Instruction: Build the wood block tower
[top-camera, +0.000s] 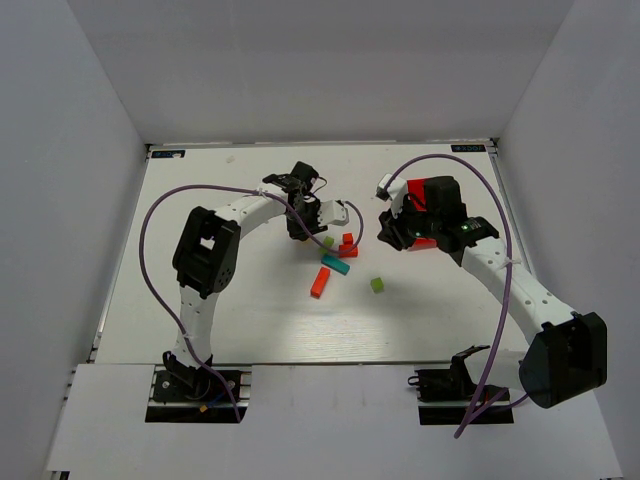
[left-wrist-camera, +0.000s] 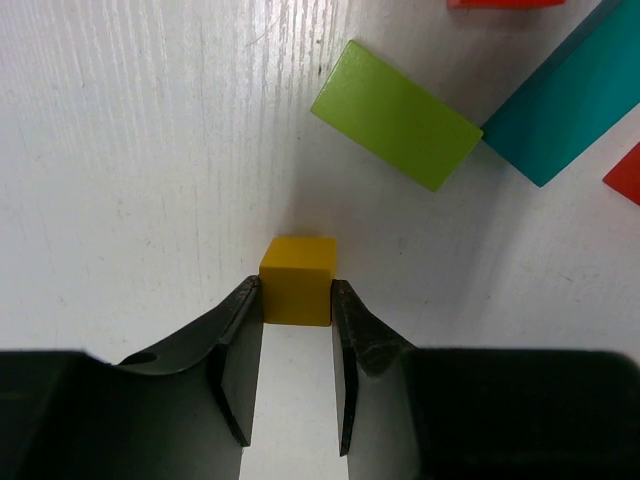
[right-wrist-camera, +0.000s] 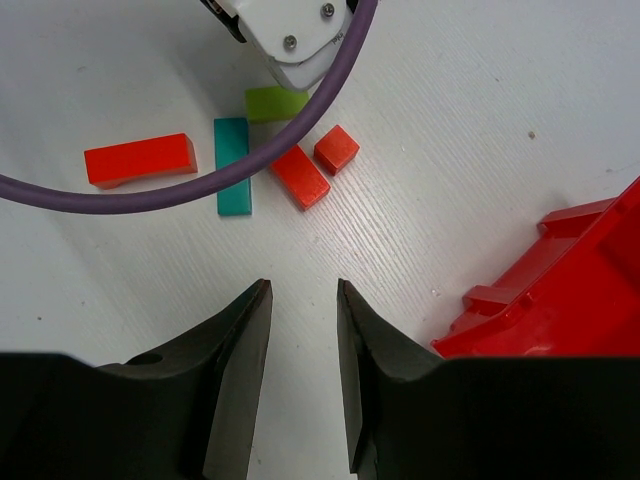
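Note:
My left gripper (top-camera: 311, 226) is shut on a small yellow cube (left-wrist-camera: 298, 262), which sits between its fingertips (left-wrist-camera: 297, 292) down at the table. Just beyond it lie a green block (left-wrist-camera: 397, 115) and a teal bar (left-wrist-camera: 570, 95). In the top view the loose blocks lie on the table: green block (top-camera: 327, 242), two red blocks (top-camera: 348, 246), teal bar (top-camera: 335, 264), orange-red bar (top-camera: 320, 282), green cube (top-camera: 377, 285). No stack shows. My right gripper (top-camera: 392, 228) is open and empty (right-wrist-camera: 303, 292), above bare table, right of the blocks.
A red plastic bin (top-camera: 430, 200) stands at the right behind my right gripper, its corner near the right fingers (right-wrist-camera: 560, 290). A purple cable (right-wrist-camera: 200, 190) crosses the right wrist view over the blocks. The table has white walls at back and sides.

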